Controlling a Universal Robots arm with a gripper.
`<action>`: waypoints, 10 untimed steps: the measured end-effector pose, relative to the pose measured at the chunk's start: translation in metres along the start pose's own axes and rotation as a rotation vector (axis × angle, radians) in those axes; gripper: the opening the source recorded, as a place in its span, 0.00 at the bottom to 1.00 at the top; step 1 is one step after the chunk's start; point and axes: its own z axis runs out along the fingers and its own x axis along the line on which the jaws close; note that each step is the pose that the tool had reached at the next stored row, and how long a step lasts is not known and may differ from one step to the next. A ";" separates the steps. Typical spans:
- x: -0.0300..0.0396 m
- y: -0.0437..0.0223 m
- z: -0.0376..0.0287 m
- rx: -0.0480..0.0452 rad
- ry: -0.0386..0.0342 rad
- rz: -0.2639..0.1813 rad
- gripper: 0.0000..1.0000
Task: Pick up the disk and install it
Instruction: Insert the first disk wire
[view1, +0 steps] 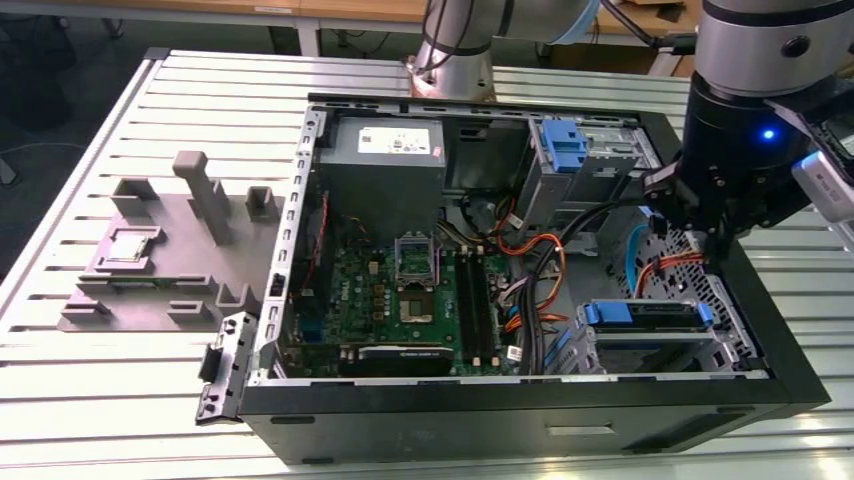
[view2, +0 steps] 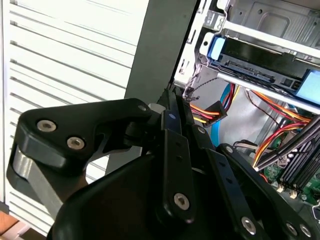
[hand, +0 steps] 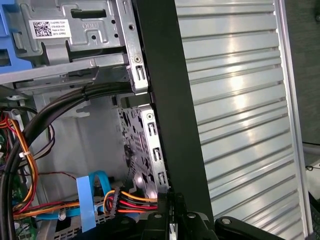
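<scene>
Closest to us in the second wrist view, the gripper (view2: 169, 109) has its fingers (view2: 176, 150) pressed together with nothing between them. It hangs just above the case wall (hand: 170, 100), on the exterior view's right side of the open case. Just inside that wall, below the fingertips, runs a bundle of red, orange and yellow cables (hand: 131, 199).

A little further in sits the disk (view1: 645, 316). It stands on edge in the metal cage (view1: 727, 345) at the case's corner on the exterior view's right, well clear of the gripper and below it. We judge that the picking up is behind us and the disk is already in its bay. What we cannot tell is whether it is pushed fully home or latched, so a last seating or check may remain.

The disk's broad faces are upright. Its blue-ended edge faces up and runs from the exterior view's left to its right. The rest of the body is under the cage, so we cannot say for certain which way the long axis runs.

Beyond it lies the motherboard (view1: 400, 290), and at the far side a bare blue bracket (view1: 563, 148) stands in the upper bay.
</scene>
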 end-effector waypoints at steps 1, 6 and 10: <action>-0.0004 0.0000 -0.0009 0.0000 0.0000 0.000 0.16; 0.0026 -0.0011 -0.0038 0.0000 -0.0001 0.000 0.16; 0.0052 -0.0018 -0.0046 0.0098 -0.0002 0.024 0.16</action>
